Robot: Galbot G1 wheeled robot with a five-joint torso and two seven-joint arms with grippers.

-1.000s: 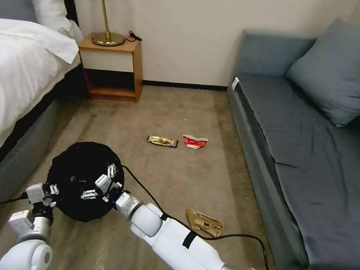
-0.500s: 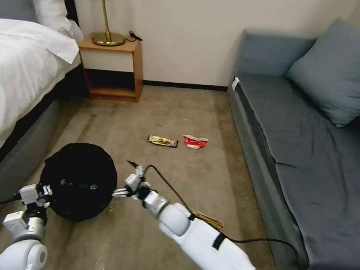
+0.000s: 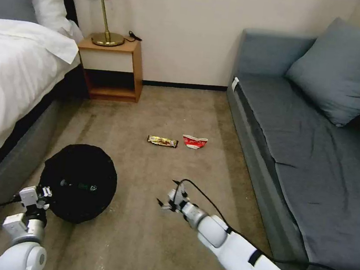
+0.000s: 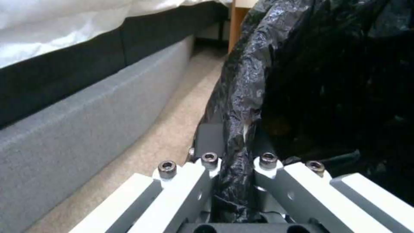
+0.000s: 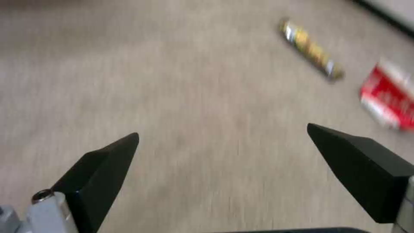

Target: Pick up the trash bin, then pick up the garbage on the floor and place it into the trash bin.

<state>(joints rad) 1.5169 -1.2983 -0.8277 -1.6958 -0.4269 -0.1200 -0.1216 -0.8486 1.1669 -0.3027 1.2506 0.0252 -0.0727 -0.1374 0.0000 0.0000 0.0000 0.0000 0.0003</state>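
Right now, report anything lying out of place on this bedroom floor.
Two litter pieces lie mid-carpet: a gold-brown snack wrapper and, beside it, a crushed red-and-white carton. The trash bin is gripped at its bag-lined rim by the left gripper; the right gripper hovers open.

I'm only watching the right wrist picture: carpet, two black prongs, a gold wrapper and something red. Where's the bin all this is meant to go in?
Observer: The trash bin sits low beside the bed, to the robot's left of the right gripper, whose open prongs you see.
Operator: Is anything holding it?
Observer: Yes. The left gripper is shut on the black liner bag at the bin's rim.
Operator: And what's on the other side?
Observer: A grey sofa runs along the robot's right. The wrapper and the red carton lie on the carpet between it and the bed.
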